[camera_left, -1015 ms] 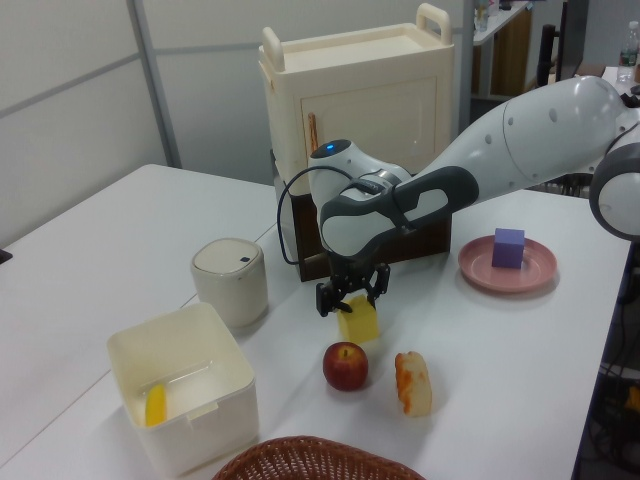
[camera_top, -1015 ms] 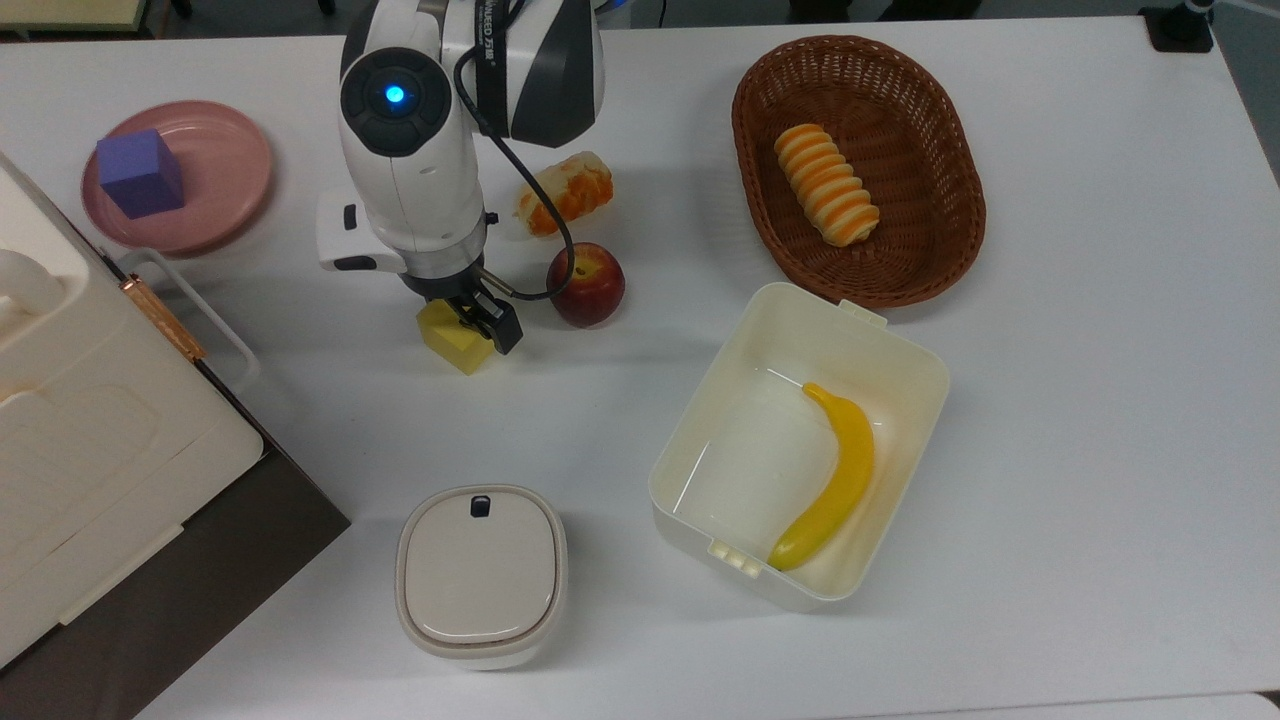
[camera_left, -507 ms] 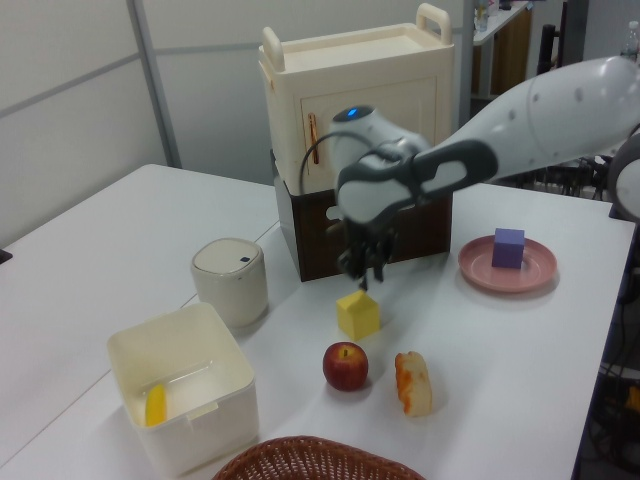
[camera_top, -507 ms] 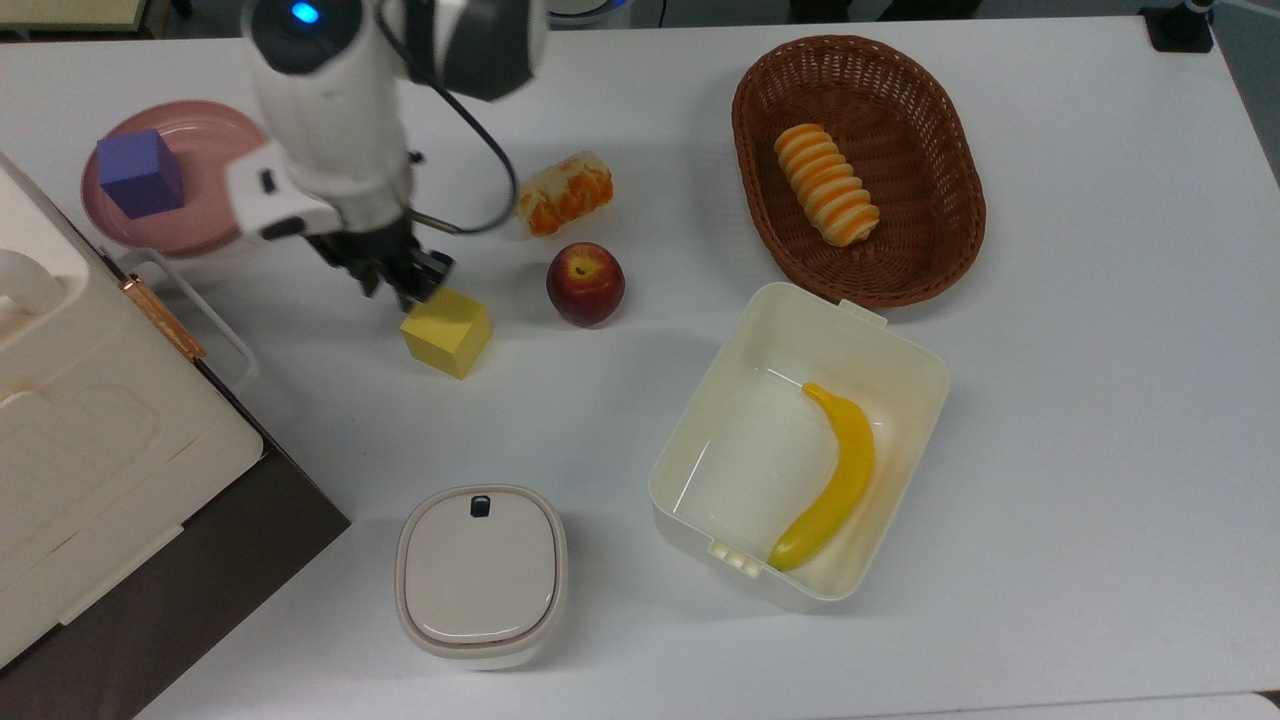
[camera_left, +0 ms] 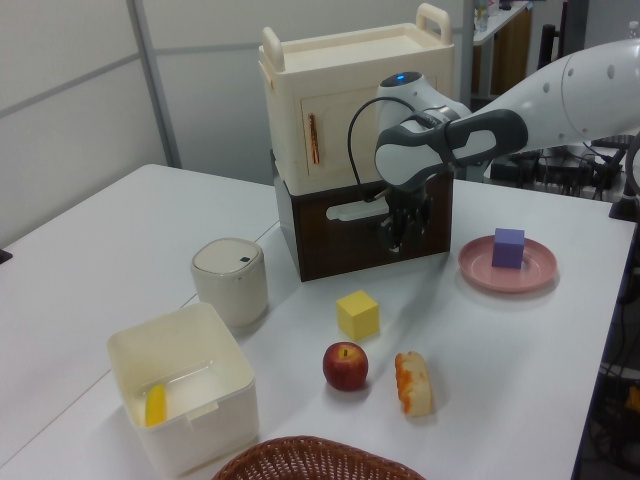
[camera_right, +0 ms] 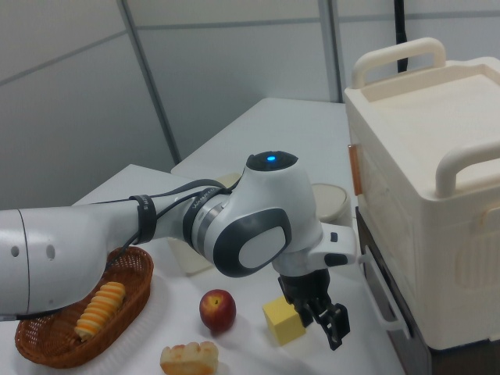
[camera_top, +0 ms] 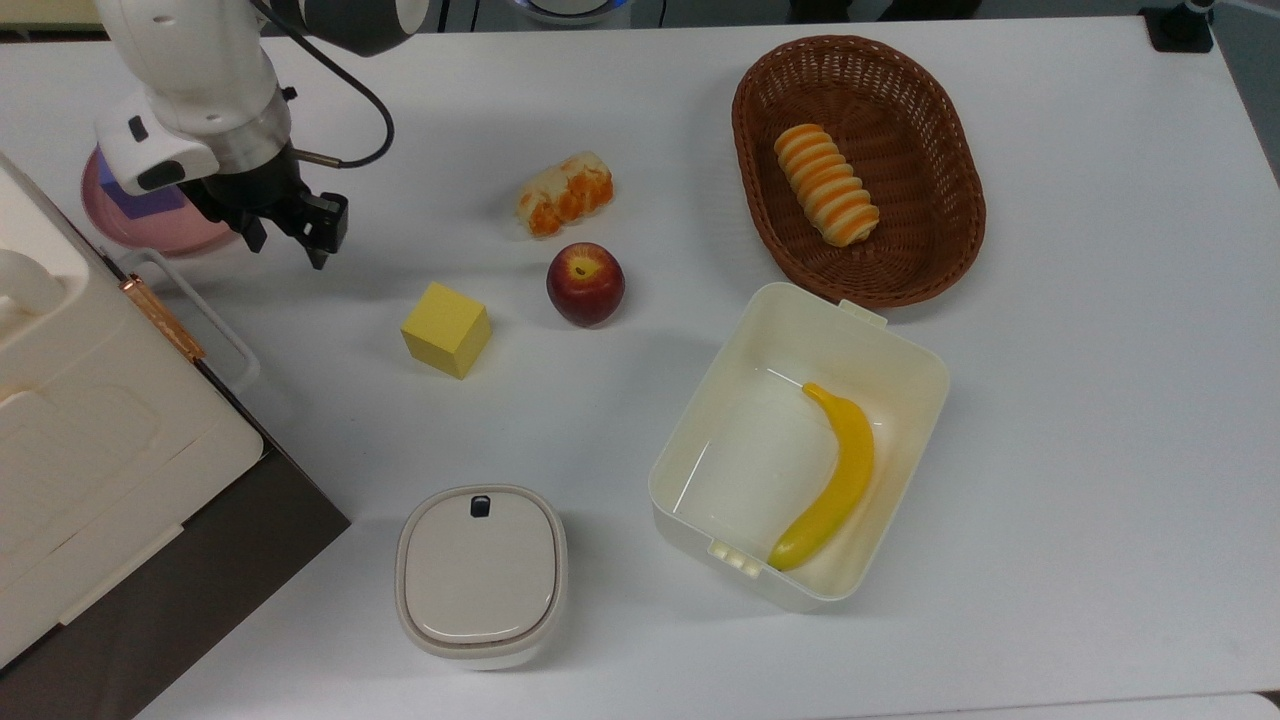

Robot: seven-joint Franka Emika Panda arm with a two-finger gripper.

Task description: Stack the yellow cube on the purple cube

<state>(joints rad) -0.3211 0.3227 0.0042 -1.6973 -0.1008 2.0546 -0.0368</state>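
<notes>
So the end effector is empty right now, fingers apart with nothing between them, hanging above the surface with the arm tilted over the pink plate. The yellow cube sits flat on the surface on its own, off to the top view's lower right of the end effector, well clear of the fingers. In the left view it's below and to the left view's left of the end effector; the cube isn't touching anything.

The purple cube is parked on the plate, to the left view's right of the end effector. From the top view only a sliver of purple peeks out from under the wrist, so the arm is basically hovering next to the target without the thing it's meant to deliver.

My read: the stack isn't started. The yellow cube needs picking up first, so the end effector would have to go to it, close on two opposite flat faces, then carry it over. The apple sits beside the yellow cube, on the far side from the end effector, so it shouldn't get in the way.
</notes>
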